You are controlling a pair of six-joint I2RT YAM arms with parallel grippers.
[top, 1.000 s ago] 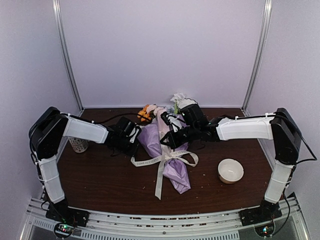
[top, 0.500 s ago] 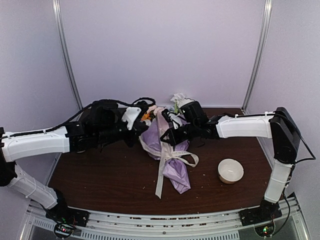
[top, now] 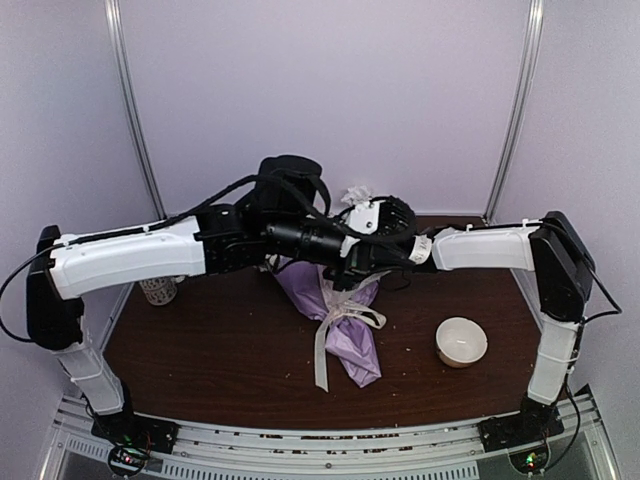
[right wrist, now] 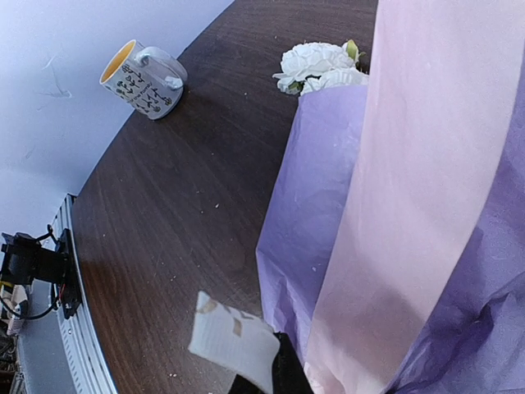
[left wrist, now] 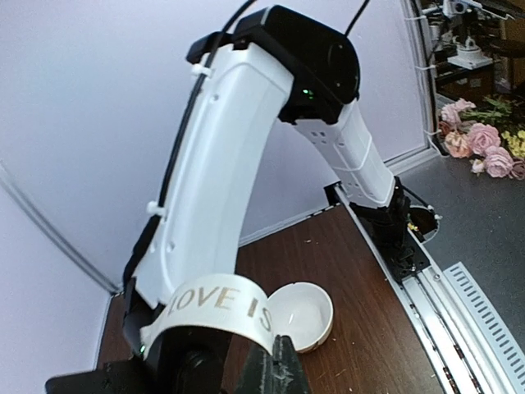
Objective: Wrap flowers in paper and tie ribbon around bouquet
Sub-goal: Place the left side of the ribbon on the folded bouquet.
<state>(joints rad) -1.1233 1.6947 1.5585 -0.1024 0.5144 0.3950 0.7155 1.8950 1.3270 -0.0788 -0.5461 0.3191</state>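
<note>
The bouquet [top: 352, 348] lies on the table, a cone of lilac paper [right wrist: 316, 213] with a pale pink fold stripe [right wrist: 426, 180]; white flowers [right wrist: 317, 61] poke from its wide end. The cream ribbon [top: 345, 316] is wound round its waist, one tail hanging toward the front. My left gripper [left wrist: 275, 373] is shut on a gold-lettered stretch of ribbon [left wrist: 215, 305] that arches up from its tips. My right gripper [right wrist: 275, 379] is shut on a short ribbon end [right wrist: 234, 341] beside the paper. In the top view both grippers, left [top: 340, 247] and right [top: 347, 277], meet above the bouquet's wide end.
A white bowl [top: 461, 342] sits at the right of the table, also under the left gripper's view as the bowl [left wrist: 308, 316]. A patterned mug [top: 157, 290] stands at the left edge. The left arm [top: 130, 255] stretches across the table's back half.
The left arm has swung from the table's left side across to the right arm, above the bouquet. The ribbon tail that lay out to the left has been lifted across to the right.
</note>
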